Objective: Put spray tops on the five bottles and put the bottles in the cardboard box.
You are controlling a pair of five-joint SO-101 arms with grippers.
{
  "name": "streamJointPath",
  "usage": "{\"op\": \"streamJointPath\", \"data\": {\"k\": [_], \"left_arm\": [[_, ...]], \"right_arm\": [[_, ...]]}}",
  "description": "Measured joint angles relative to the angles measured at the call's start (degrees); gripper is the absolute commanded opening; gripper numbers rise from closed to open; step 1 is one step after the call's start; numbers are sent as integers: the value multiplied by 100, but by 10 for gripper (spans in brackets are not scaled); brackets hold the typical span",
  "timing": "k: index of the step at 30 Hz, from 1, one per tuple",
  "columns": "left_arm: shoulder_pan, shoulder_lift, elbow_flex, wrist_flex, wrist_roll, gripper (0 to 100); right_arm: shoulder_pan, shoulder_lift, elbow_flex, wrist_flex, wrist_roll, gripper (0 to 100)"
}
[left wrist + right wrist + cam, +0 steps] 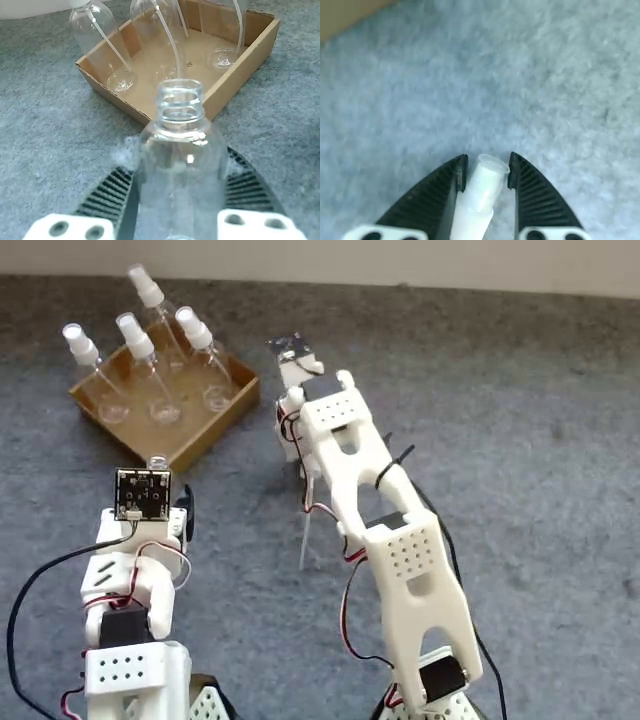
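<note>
The cardboard box stands at the back left and holds several clear bottles fitted with white spray tops. In the left wrist view my left gripper is shut on a clear bottle with a bare open neck, upright just in front of the box. From above, that bottle's neck pokes out past the left arm. My right gripper is shut on a white spray top above the carpet. Its thin dip tube hangs beneath the right arm, right of the held bottle.
Grey carpet covers the whole surface, with open room to the right and at the back. The right arm stretches across the middle. A brown corner of the box shows far off in the right wrist view.
</note>
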Motion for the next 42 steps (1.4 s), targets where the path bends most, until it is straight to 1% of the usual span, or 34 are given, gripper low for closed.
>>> {"op": "streamJointPath", "data": {"k": [4, 10, 12, 16, 21, 25, 31, 37, 39, 42], "left_arm": [[0, 0, 105, 0, 0, 60], [387, 0, 255, -176, 0, 60], [396, 0, 264, -176, 0, 60], [422, 0, 264, -176, 0, 60], [422, 0, 264, -176, 0, 60], [422, 0, 264, -176, 0, 60], [457, 0, 264, -176, 0, 61], [1143, 0, 343, -176, 0, 61], [1196, 0, 352, -176, -9, 61], [1169, 0, 352, -193, -26, 61]], "right_arm": [[149, 0, -853, 782, 325, 105], [580, 0, -2462, 1996, 721, 105], [712, 0, -2980, 2268, 941, 105], [1081, 0, -3727, 2330, 1222, 105], [1618, 0, -4255, 2338, 1257, 105], [1767, 0, -4756, 2338, 1257, 105], [1749, -123, -4888, 2338, 1257, 105], [1741, -958, -4897, 2338, 1257, 105], [1741, -1187, -4668, 2338, 1257, 108], [1767, -1284, -3947, 2338, 1266, 110]]}}
